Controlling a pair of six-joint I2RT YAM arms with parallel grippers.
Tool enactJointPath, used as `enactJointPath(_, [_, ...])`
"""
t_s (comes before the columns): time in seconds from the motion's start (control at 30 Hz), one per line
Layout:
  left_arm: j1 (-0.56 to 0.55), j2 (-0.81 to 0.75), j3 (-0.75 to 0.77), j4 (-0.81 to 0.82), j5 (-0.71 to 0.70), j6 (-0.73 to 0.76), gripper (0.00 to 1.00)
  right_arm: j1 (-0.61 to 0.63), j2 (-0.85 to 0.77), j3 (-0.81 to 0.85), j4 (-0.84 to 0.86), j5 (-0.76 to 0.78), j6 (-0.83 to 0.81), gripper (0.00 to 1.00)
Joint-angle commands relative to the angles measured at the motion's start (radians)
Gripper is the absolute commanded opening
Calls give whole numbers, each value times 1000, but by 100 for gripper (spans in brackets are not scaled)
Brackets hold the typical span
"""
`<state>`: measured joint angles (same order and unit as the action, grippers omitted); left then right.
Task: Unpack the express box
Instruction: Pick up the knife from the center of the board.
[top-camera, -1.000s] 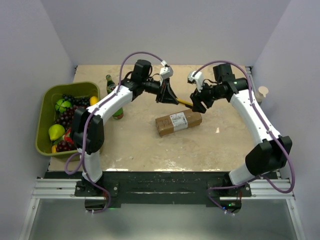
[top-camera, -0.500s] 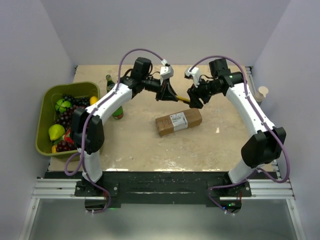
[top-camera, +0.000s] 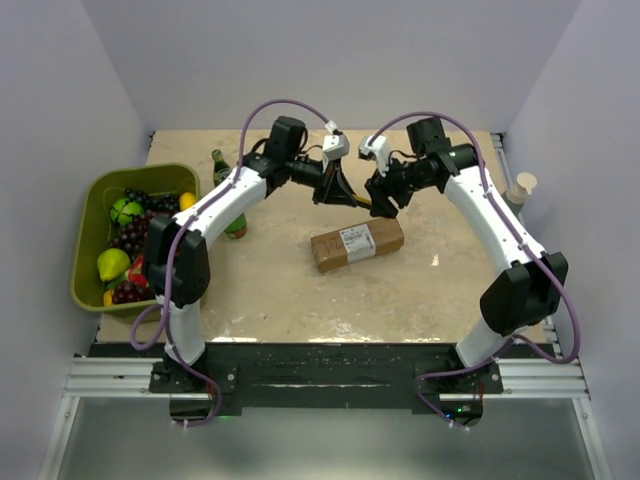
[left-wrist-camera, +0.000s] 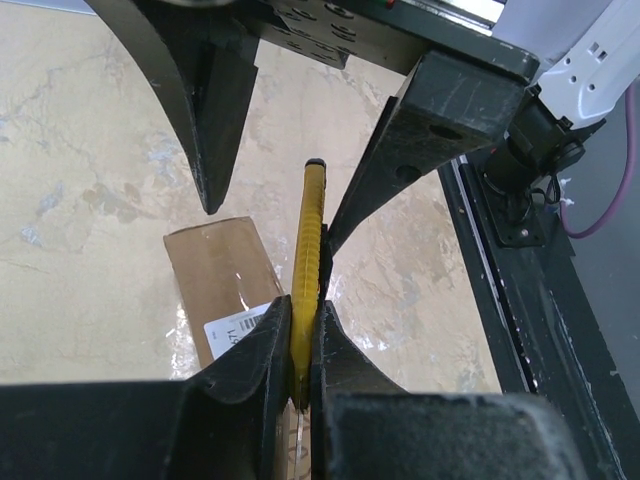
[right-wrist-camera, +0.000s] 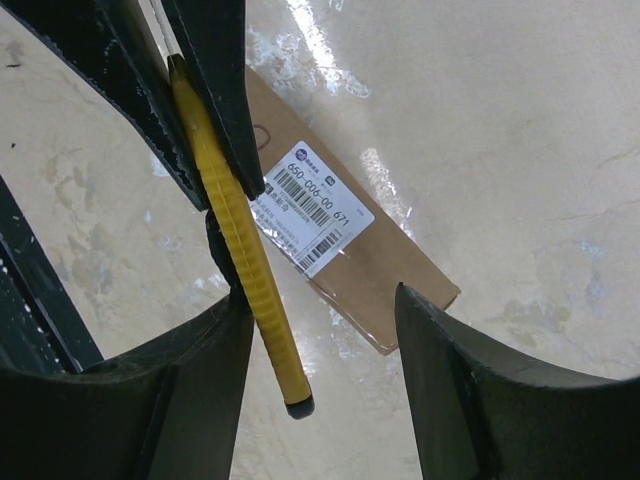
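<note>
The express box (top-camera: 357, 243), a brown carton with a white label, lies flat at the table's middle; it also shows below the knife in both wrist views. My left gripper (top-camera: 343, 195) (left-wrist-camera: 300, 322) hovers behind it, shut on a slim yellow utility knife (top-camera: 364, 203) (left-wrist-camera: 311, 235) (right-wrist-camera: 243, 255). The knife's free end points at my right gripper (top-camera: 381, 199) (right-wrist-camera: 318, 300). That gripper is open, with the knife's end between its fingers (right-wrist-camera: 180, 380), close by the left one. Whether that finger touches the knife does not show.
A green bin (top-camera: 92, 195) of fruit stands at the left edge. A green bottle (top-camera: 222, 170) stands beside it, partly behind my left arm. A paper cup (top-camera: 524, 186) sits at the right wall. Walls close the table on three sides.
My right gripper has moved left toward the knife, so its fingers now flank the knife's free end, and they have narrowed a little. The left gripper and box have stayed put.
</note>
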<state>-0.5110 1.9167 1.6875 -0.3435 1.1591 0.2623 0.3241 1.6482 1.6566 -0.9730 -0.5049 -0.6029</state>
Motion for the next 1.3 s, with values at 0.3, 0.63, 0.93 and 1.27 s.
enactJointPath(0.3, [-21, -28, -57, 153, 5, -222, 0, -49, -246, -152, 293, -113, 198, 85])
enactJointPath(0.63, [-8, -31, -101, 287, 25, -377, 0, -40, -189, -139, 218, -74, 181, 82])
enactJointPath(0.93, [-6, -30, -120, 316, 22, -406, 0, -28, -209, -167, 244, 45, 193, 83])
enactJointPath(1.27, [-3, -30, -129, 368, 33, -446, 0, -30, -211, -176, 227, 80, 177, 81])
